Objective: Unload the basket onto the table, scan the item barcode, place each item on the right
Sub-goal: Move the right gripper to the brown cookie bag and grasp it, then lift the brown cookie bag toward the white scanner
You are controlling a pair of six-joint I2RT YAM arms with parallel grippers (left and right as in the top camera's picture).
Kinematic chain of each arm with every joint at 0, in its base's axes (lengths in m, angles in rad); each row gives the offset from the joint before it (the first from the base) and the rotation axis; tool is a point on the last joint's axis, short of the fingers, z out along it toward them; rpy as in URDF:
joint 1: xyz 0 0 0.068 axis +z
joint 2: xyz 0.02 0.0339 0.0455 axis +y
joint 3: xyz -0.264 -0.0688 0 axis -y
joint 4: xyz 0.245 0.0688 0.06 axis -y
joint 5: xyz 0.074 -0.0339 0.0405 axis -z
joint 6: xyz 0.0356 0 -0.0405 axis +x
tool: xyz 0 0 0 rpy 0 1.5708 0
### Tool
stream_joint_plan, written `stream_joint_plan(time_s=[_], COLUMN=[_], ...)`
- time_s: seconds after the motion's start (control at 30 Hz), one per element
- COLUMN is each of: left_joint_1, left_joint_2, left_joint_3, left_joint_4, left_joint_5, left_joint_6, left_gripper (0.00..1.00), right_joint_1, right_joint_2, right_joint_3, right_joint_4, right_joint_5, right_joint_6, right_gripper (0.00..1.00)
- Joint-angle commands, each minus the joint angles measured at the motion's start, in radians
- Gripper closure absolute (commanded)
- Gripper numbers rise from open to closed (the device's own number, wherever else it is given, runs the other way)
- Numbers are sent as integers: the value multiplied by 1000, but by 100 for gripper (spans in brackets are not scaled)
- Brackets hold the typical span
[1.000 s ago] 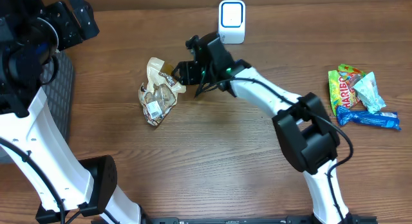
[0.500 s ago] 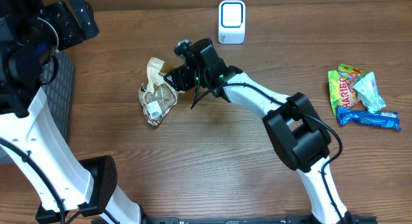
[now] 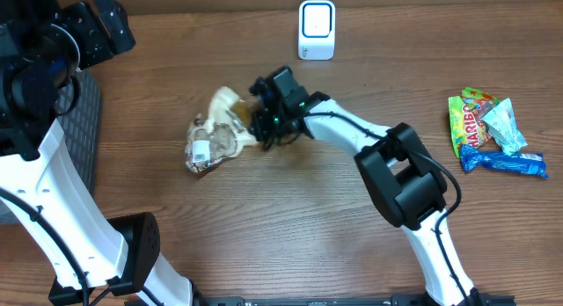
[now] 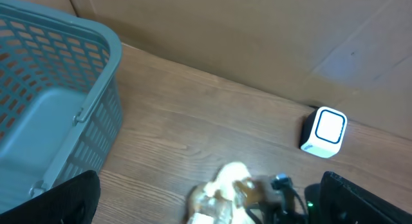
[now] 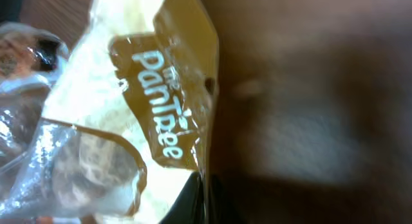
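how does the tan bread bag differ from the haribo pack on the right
Colour: the bread bag is tan and clear, the Haribo pack green, red and yellow.
Grip: the right gripper pinches the bread bag's edge; no gripper is near the Haribo pack.
Place: the bread bag lies alone left of centre, the Haribo pack among other packs at the right edge.
Both are plastic packs on the wooden table.

Crumpled snack bag [image 3: 214,134] before the white scanner [image 3: 317,29]
We saw the clear-and-tan bag lying on its side, white label up, the upright scanner well behind it.
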Motion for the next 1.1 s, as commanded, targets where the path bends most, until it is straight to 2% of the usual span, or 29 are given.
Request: stream_joint_plan(time_s=[0.0, 0.1, 0.17, 0.3, 0.33, 0.4, 0.43, 0.5, 0.7, 0.83, 0.9, 1.07], left_joint_1=[4, 4, 4, 4, 4, 4, 4, 4, 4, 4, 4, 4], left_joint_2=[6, 5, 6, 6, 5, 5, 6, 5, 5, 5, 5, 5], left_joint_3=[3, 3, 3, 3, 3, 3, 3, 3, 3, 3, 3, 3], left_joint_4=[2, 2, 2, 2, 2, 2, 2, 2, 2, 2, 2, 2], left_joint_5=[-12, -12, -12, -12, -12, -12, -12, -12, -12, -12, -12, -12], left_joint_6=[-6, -6, -6, -6, -6, -6, -6, -6, -6, -6, -6, -6], left_gripper=[0, 0, 0, 0, 0, 0, 0, 0, 0, 0, 0, 0], right_joint_1=[-110, -175, -212, -252, -257, -258, -258, -264, -370, -416, -420, -391], right_joint_2=[-155, -202, -204, -203, -203, -203, -203, -203, -203, -203, -203, -203], right_joint_3=[29, 29, 29, 18, 18, 18, 19, 19, 24, 19, -4, -72], right_joint_4=[-214, -438, -542, -664, -682, -689, -685, -681, -606, -521, -458, -352], right_joint_5=[58, 193, 216, 216, 216, 216, 217, 218, 232, 135, 20, -32], right_joint_6=[144, 200, 213, 211, 211, 183, 146, 75, -96, -204, -259, -273], right_gripper=[96, 96, 96, 96, 92, 75, 62, 44, 14, 12, 12, 12])
